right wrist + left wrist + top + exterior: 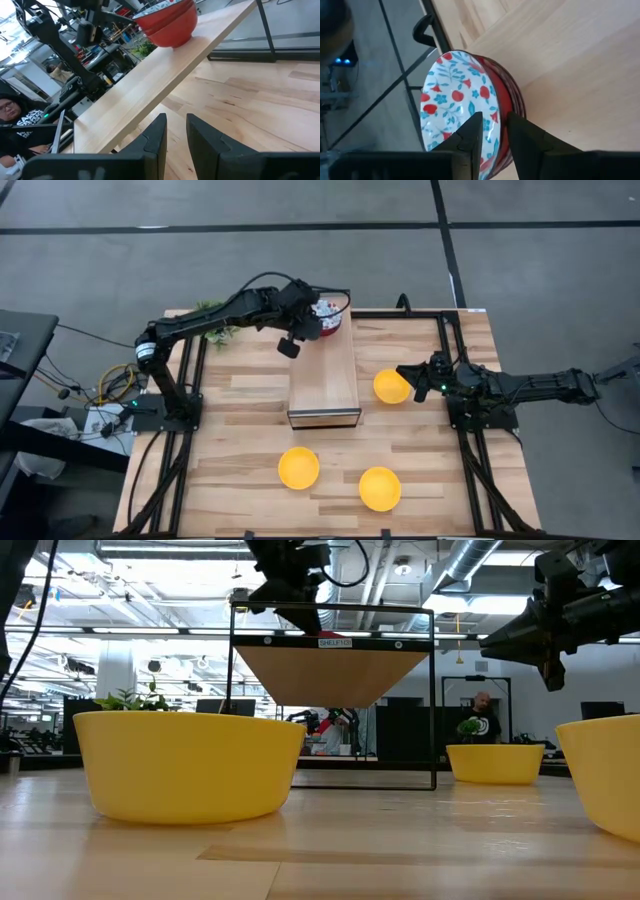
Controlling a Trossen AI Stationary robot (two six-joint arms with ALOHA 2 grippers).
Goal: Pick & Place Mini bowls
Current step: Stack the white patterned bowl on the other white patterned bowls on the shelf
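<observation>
Left gripper (492,132) pinches the rim of the stacked red-outside floral bowls (465,95), upright on the raised wooden shelf (325,375); right gripper (408,377), fingers narrowly parted, empty beside a plain yellow bowl (390,387).

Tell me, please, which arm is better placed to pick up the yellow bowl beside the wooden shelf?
The right: the right gripper hovers right beside that yellow bowl, while the left gripper is at the floral bowls on the shelf's far end.

Stacked bowls (328,318) on shelf (324,375), plant (212,315) left.

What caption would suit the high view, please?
Left gripper at stacked floral bowls on shelf; three yellow bowls below.
</observation>
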